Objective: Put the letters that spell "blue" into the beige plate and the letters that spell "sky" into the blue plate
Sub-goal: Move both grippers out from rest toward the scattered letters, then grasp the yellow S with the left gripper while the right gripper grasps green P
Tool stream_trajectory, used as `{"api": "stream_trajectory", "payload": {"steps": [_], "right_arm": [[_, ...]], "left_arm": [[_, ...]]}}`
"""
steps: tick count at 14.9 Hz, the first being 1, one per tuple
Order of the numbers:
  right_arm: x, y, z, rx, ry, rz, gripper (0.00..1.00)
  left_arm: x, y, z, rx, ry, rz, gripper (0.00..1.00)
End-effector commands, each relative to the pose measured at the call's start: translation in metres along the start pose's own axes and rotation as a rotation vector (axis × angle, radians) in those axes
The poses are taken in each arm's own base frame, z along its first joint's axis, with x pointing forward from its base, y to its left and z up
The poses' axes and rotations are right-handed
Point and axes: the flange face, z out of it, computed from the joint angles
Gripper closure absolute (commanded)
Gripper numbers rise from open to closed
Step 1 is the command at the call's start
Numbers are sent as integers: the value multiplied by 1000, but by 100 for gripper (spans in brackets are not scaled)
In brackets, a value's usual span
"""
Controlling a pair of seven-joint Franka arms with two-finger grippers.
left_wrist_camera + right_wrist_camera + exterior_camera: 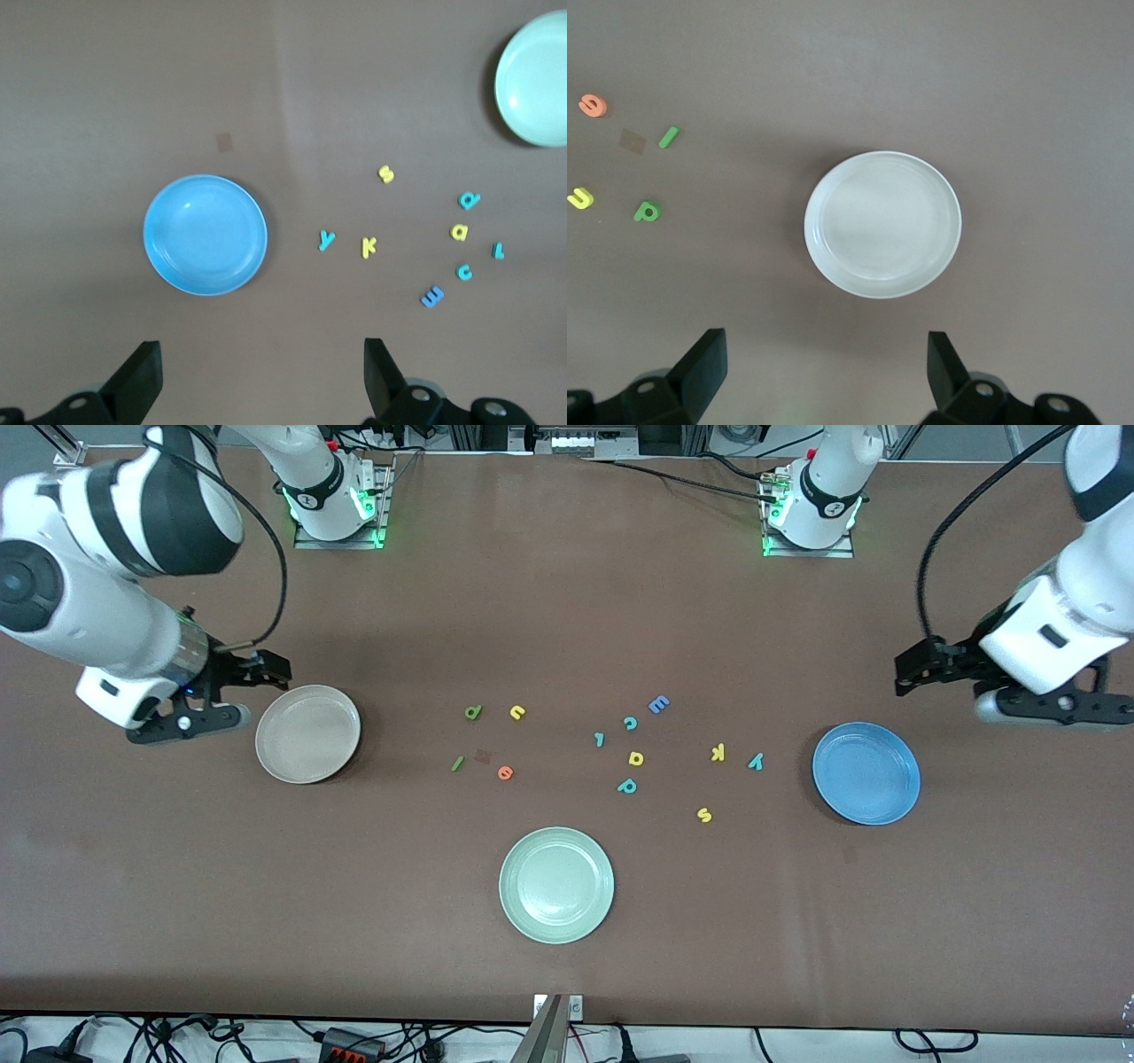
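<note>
The beige plate point(307, 733) point(882, 224) lies toward the right arm's end, with nothing in it. Beside it on the table are the green b point(473, 711), yellow u point(517, 711), green l point(457, 763) and orange e point(505, 772). The blue plate point(866, 772) point(205, 234) lies toward the left arm's end, also holding nothing. Near it are the yellow k point(718, 753), teal y point(755, 761) and yellow s point(704, 814). My right gripper point(190, 724) point(827, 372) hangs open beside the beige plate. My left gripper point(1054, 707) point(263, 376) hangs open beside the blue plate.
A pale green plate point(556, 884) sits nearest the front camera, mid-table. A blue E point(658, 704), teal c point(630, 723), teal l-like piece point(600, 739), yellow a point(635, 758) and teal p point(627, 786) lie between the two letter groups.
</note>
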Motion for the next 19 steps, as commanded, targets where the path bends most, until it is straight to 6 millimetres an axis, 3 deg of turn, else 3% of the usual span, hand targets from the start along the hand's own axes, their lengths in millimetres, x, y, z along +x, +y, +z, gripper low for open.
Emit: {"api": "stream_trajectory", "payload": {"steps": [1,4,5,9,13,19], "right_arm": [[18,-17,34,0,-29,-21,0],[38,-29,75,88,-50,-3,0],[43,-34,86,87,-50,-8,0],[56,-77,122,66,-64,36,0],[39,-137,155,33,-77,179,0],[11,-201,210,14,-24,433,0]], "left_arm": [[19,10,41,8,-76,14,0],[44,30,105,-9,-148,40,0],[52,45,121,-10,-132,55,0],[81,67,192,-17,-113,-73,0],[99,91,265,-25,-96,-176,0],[90,147,329,-12,-92,-420,0]]}}
